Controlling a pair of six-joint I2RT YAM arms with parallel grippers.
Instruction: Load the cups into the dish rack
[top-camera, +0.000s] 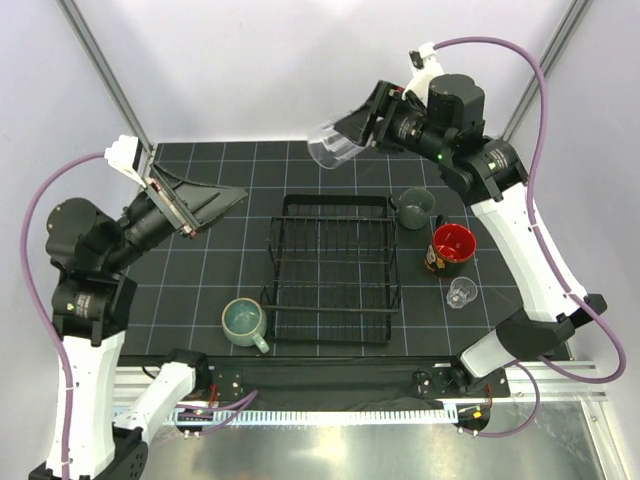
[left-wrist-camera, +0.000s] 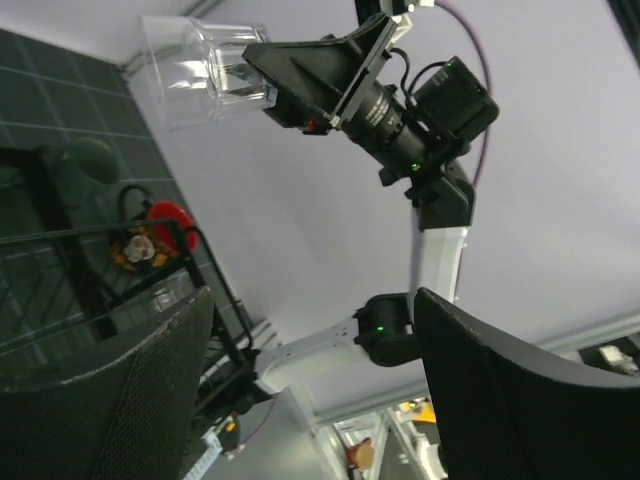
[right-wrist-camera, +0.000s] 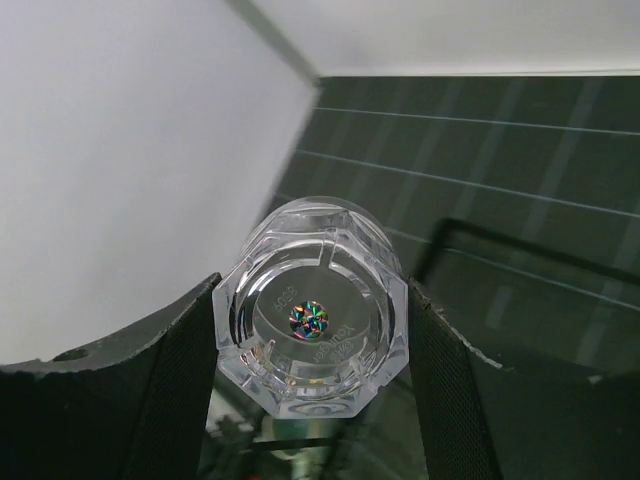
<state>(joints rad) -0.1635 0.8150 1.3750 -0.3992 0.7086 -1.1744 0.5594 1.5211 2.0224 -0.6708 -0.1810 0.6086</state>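
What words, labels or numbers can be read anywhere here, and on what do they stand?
None is legible.
Held clear glass: raised lettering around a shiny sticker on its base, too blurred to read.
Red-lined cup: printed picture on its side, too small to read any words.

Left gripper (left-wrist-camera: 312, 300): both fingers (left-wrist-camera: 110, 390) occupy the lower edge of the view. They are spread wide, with nothing between them.

High above the finger on the view's left, well apart from it, the right gripper (left-wrist-camera: 262, 72) clamps a clear glass (left-wrist-camera: 185, 70) at its thick end. The glass lies on its side in the air.

Beyond that same finger's tip stands the rack (left-wrist-camera: 60, 250). Past the rack's far rim are a red-lined cup (left-wrist-camera: 150, 232) and, further up the view, a dark mug (left-wrist-camera: 85, 158).

The right arm (left-wrist-camera: 440, 250) rises above the gap between the fingers.
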